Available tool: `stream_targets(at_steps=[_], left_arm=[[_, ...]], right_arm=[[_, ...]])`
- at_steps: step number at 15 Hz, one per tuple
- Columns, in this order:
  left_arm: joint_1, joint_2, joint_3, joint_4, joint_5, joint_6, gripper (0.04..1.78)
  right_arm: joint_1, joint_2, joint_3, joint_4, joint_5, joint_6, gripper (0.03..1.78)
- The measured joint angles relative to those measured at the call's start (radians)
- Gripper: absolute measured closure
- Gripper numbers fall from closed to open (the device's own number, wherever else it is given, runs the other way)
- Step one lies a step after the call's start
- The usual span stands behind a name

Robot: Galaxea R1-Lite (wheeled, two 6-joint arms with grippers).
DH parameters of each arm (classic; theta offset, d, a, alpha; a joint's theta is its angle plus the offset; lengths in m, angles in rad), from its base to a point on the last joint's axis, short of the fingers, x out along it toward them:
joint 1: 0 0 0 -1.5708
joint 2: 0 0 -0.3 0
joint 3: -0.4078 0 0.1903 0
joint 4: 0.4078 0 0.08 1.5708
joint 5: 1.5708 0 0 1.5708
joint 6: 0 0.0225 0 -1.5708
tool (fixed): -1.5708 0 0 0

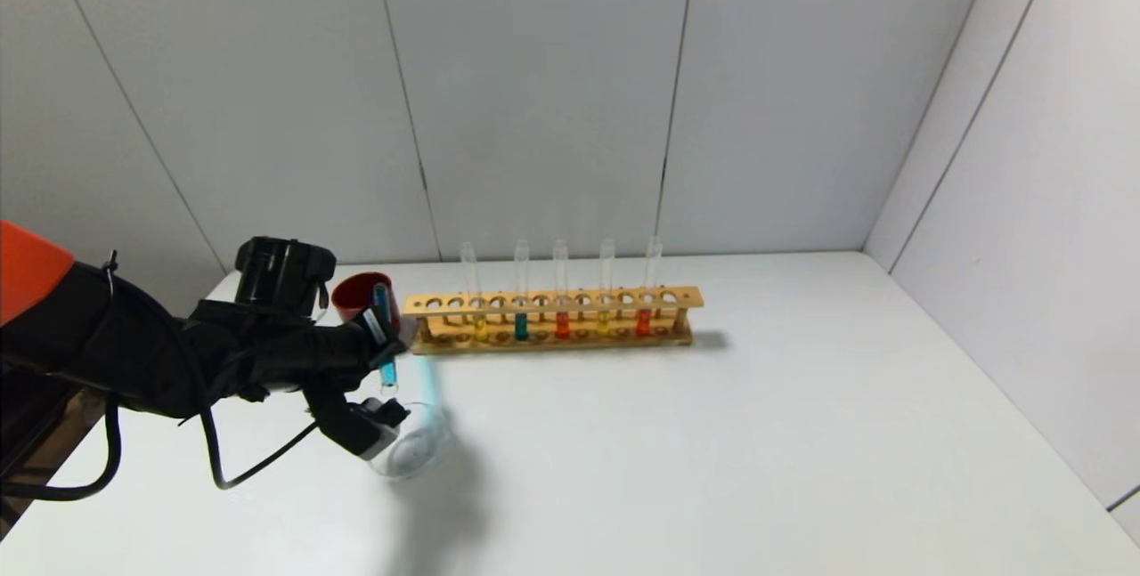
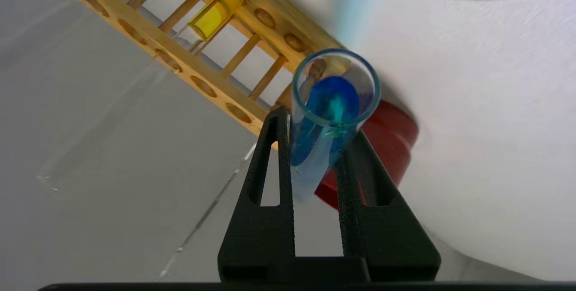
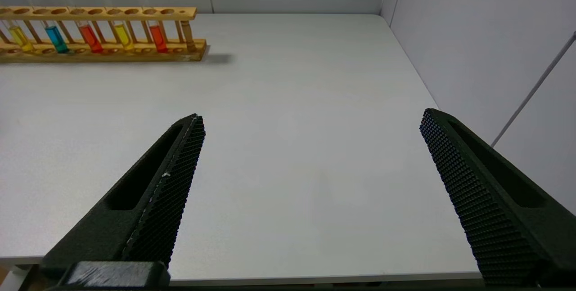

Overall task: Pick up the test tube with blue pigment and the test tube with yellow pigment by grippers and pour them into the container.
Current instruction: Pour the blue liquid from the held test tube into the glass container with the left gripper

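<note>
The left claw [image 1: 385, 346] is clamping the test tube with blue pigment [image 1: 385, 336] tilted at the table's [image 1: 712, 451] left side, above the far rim of the container [image 1: 419, 447] and in front of a red cup [image 1: 356, 294]. Right of it, a wooden rack [image 1: 552, 320] is holding the test tube with yellow pigment [image 1: 604, 320]. The right claw [image 3: 310, 187] is hanging with fingers wide apart over the near right table.

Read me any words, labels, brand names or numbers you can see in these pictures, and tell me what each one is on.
None: no readable text in any view.
Wooden test tube rack: bare wood, unmarked.
Test tube with blue pigment and the other tubes: no labels.
Red cup: plain.
Glass container: no markings seen.
</note>
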Motion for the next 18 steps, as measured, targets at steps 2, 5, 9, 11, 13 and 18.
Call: stream_targets(at_steps=[2, 5, 9, 11, 13, 18], left_arm=[[0.001, 0.009, -0.016, 0.001, -0.011, 0.024, 1.5], [0.0, 0.016, -0.025, 0.003, -0.011, 0.034, 1.5], [-0.001, 0.017, -0.026, 0.003, -0.011, 0.062, 1.5], [-0.001, 0.018, -0.026, 0.001, -0.011, 0.065, 1.5], [-0.001, 0.019, -0.026, -0.003, -0.011, 0.075, 1.5], [-0.001, 0.014, -0.026, 0.002, -0.013, 0.097, 1.5]], right_arm=[[0.0, 0.0, 0.0, 0.0, 0.0, 0.0, 0.06], [0.0, 0.0, 0.0, 0.0, 0.0, 0.0, 0.06], [0.0, 0.0, 0.0, 0.0, -0.001, 0.0, 0.06], [0.0, 0.0, 0.0, 0.0, -0.001, 0.0, 0.06], [0.0, 0.0, 0.0, 0.0, -0.001, 0.0, 0.06], [0.0, 0.0, 0.0, 0.0, 0.0, 0.0, 0.06]])
